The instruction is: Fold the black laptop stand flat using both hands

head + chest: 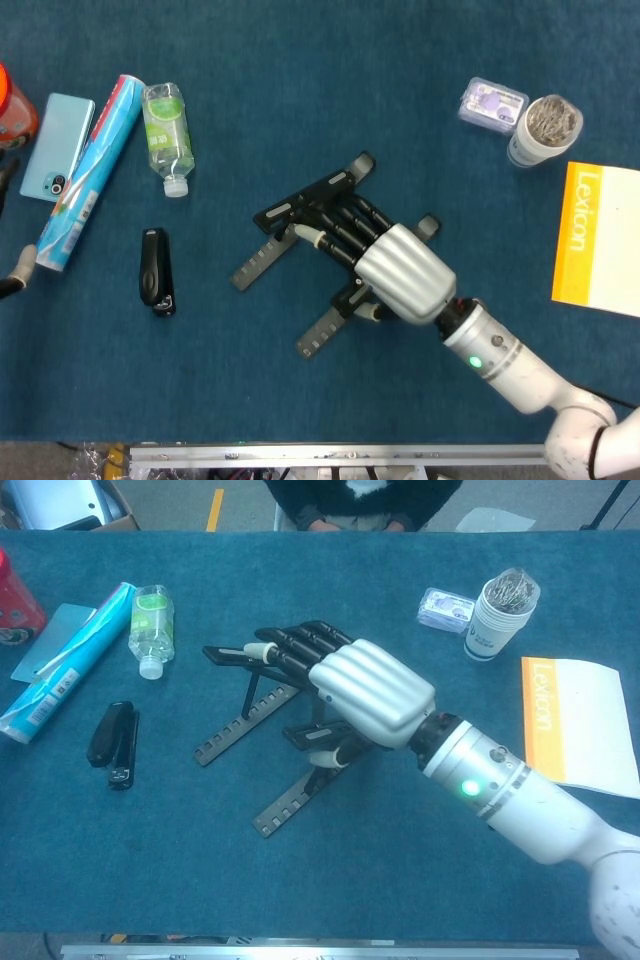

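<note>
Chest view: your right hand lies over the laptop stand mid-table, fingers extended, grip unclear | step: first contact, stand still propped | next: bring your left hand in, press flat.

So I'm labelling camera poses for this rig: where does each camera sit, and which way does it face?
Head view: high above the table, looking almost straight down on the black laptop stand; shows the right hand, its forearm, and the left hand at the frame's edge.
Chest view: lower, at the table's near edge, looking obliquely across; shows the right hand and arm only.
Shared: the stand, right hand, stapler, water bottle.
</note>
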Robot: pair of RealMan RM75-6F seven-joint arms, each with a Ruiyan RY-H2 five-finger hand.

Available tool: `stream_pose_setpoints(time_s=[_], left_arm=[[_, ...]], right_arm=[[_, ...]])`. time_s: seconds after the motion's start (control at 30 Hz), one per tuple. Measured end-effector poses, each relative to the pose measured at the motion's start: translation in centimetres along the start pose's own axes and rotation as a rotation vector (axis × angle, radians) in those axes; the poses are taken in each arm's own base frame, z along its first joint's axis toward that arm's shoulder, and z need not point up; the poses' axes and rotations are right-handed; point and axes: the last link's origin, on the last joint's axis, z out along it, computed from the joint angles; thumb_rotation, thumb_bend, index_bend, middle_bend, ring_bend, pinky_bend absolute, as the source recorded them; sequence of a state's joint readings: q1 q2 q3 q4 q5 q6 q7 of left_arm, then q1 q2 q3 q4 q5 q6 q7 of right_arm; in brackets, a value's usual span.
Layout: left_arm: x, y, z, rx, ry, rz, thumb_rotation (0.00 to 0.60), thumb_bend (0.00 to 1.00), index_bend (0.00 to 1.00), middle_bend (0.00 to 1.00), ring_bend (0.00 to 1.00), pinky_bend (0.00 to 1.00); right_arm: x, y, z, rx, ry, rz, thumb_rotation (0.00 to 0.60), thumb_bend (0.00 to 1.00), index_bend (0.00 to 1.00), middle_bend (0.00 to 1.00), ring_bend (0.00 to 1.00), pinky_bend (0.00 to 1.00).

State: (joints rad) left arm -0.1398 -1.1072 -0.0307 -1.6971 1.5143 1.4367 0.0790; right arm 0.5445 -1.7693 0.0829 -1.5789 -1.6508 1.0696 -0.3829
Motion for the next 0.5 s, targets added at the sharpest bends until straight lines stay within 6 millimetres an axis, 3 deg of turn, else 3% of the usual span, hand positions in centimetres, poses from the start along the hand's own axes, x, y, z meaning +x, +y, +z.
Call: stream_pose_setpoints(time_s=[0.1,0.5], left_arm=[[0.0,-0.1,0.0,0.000,0.001,0.000,0.600,0.34,0.00,0.04,0.00,0.00],[-0.1,-0.5,-0.1,0.001,-0.017,0.001,0.600,0.34,0.00,0.04,0.00,0.00]], right_arm=[[-0.1,0.3,0.6,-0.006,0.036,-0.042,0.600,0.25,0.00,0.00,0.00,0.00],[1.3,2.7,1.2,-0.075,0.102,-0.094,0.600,0.25,0.00,0.00,0.00,0.00]])
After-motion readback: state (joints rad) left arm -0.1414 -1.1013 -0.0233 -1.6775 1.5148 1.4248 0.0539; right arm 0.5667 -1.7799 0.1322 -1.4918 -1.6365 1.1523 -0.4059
